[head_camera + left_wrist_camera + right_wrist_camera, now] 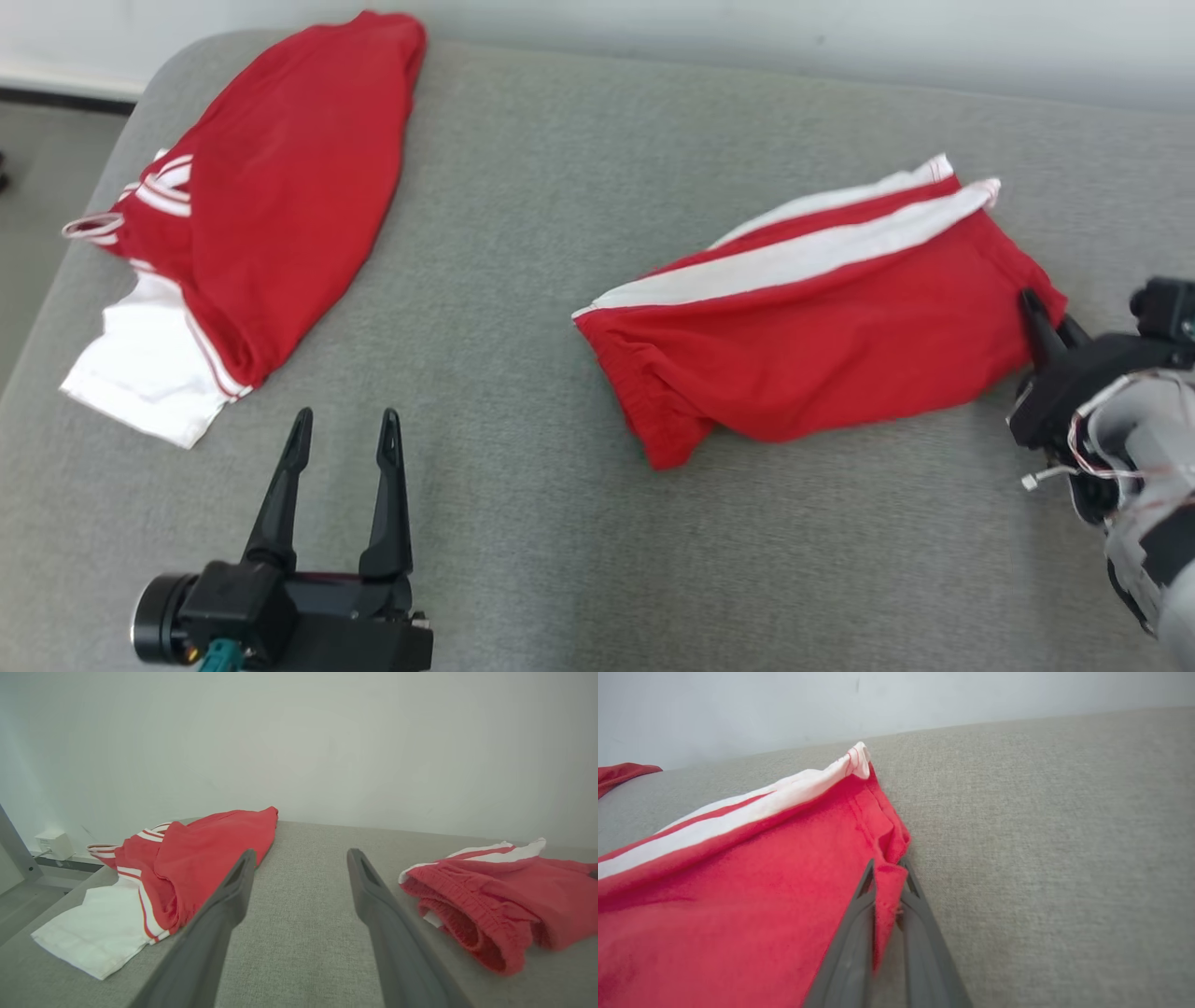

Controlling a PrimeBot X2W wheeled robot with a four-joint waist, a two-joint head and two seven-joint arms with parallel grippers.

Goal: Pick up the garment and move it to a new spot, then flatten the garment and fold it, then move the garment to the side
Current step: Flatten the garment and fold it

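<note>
Two grippers are over a grey fabric top [560, 579].

Status of the right gripper [1044, 322]: closed, with its two dark fingers pinched on a fold of red cloth at the hem corner of the shorts [822, 364]. In the right wrist view, the gripper [887, 868] has this fold running down between the fingers [859, 924]. They stand nearly together, with only cloth between them. The shorts [738, 896] spread away from the fingertips to that view's left and lie on the top. They are red, with white stripes along the far edge. Bare top lies to the right of the fingers.

Status of the left gripper [345, 425]: open, fingers wide apart, holding nothing. In the left wrist view, the gripper [301, 856] points along bare top toward a pale wall [299, 742]. The shorts [504, 891] lie ahead and to the right of its fingers, clear of them, with the elastic waist opening facing the gripper. A red and white shirt [196, 858] lies ahead and to the left. In the head view, the shirt [271, 196] sits beyond the left finger, apart from it.

Bare top separates the two garments.
</note>
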